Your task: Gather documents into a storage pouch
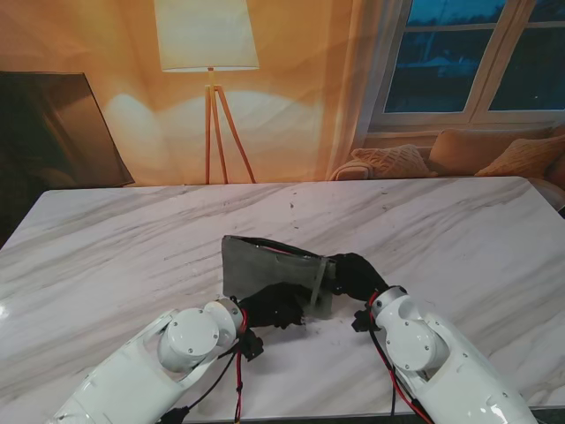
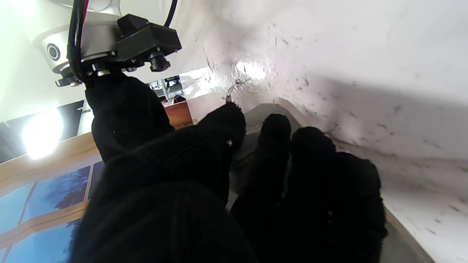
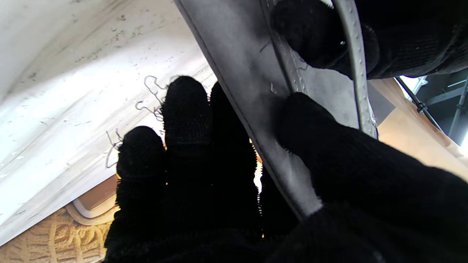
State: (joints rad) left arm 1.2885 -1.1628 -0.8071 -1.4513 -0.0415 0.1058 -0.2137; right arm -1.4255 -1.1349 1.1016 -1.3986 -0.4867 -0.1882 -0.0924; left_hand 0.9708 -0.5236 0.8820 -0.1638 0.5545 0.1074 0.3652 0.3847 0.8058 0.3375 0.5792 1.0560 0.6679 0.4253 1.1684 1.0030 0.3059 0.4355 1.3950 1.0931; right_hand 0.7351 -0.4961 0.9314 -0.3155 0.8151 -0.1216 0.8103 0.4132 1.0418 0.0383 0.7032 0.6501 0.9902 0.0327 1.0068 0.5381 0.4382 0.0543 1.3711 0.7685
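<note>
A grey felt pouch stands on edge on the marble table, with a red lining showing along its top rim. My right hand grips its right end: in the right wrist view the thumb presses one face of the pouch and the fingers lie behind the other. My left hand is at the pouch's near face, with a finger hooked under the grey strap. In the left wrist view its fingers lie over the pouch. I see no documents in any view.
Beyond the table's far edge stand a floor lamp, a sofa with cushions below a window, and a dark panel at the far left.
</note>
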